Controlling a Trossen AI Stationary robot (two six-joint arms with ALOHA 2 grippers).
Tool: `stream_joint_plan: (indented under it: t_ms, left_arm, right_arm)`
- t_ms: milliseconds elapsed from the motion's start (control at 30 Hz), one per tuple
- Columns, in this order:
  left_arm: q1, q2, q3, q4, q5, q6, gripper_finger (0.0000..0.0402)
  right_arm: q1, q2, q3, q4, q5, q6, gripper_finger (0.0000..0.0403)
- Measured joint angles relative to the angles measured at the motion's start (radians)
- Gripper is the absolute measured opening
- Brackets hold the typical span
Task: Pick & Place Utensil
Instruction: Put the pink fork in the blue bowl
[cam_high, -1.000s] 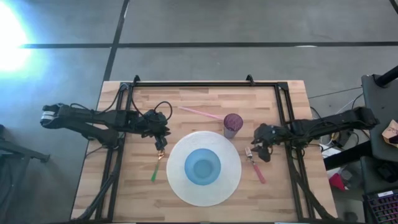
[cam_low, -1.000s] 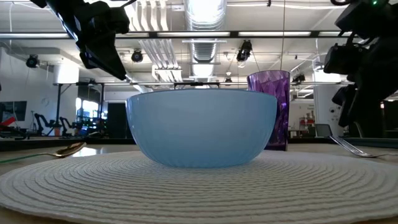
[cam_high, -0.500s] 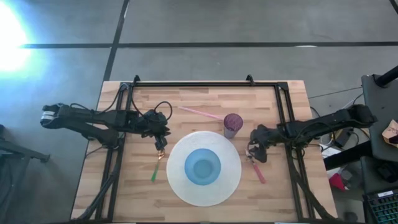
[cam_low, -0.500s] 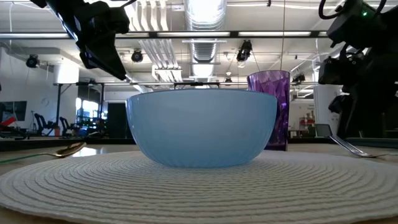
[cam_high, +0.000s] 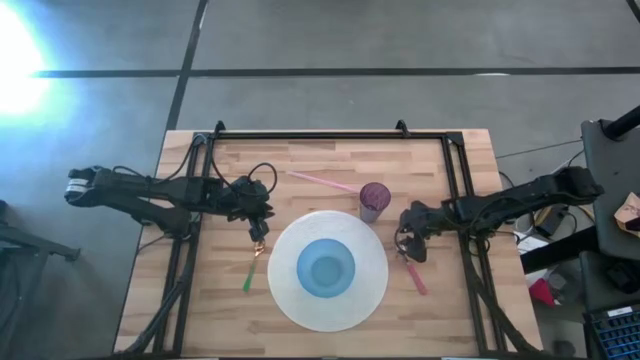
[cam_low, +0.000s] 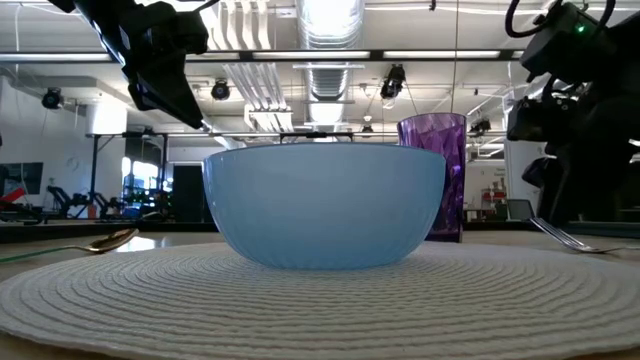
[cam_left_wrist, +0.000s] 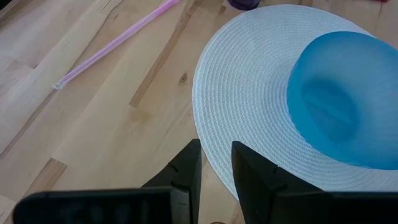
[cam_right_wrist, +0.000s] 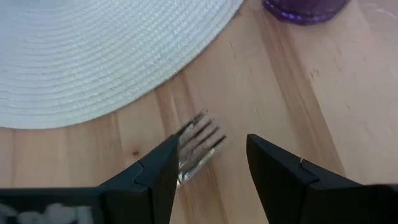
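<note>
Fork (cam_right_wrist: 198, 144) tines are straddled by the parted right gripper (cam_right_wrist: 208, 163), near the worktop's right edge; it should be lowered squarely before clenching. Left gripper (cam_left_wrist: 214, 163) hangs slightly parted, empty.

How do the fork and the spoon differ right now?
The fork has a pink handle; the spoon has a green one. The fork lies right of the placemat, its tines between the open right pincer's fingers; the spoon lies left, under the left pincer. Both rest flat on the table.
</note>
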Motion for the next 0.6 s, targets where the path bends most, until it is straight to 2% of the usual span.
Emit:
stream_joint_plan:
  t_ms: [600]
  left_arm:
    - [0.000,0.000,0.000,0.000,0.000,0.000,0.0081]
  right_arm:
    - [0.000,0.039,-0.055,0.110,-0.039,-0.005,0.0177]
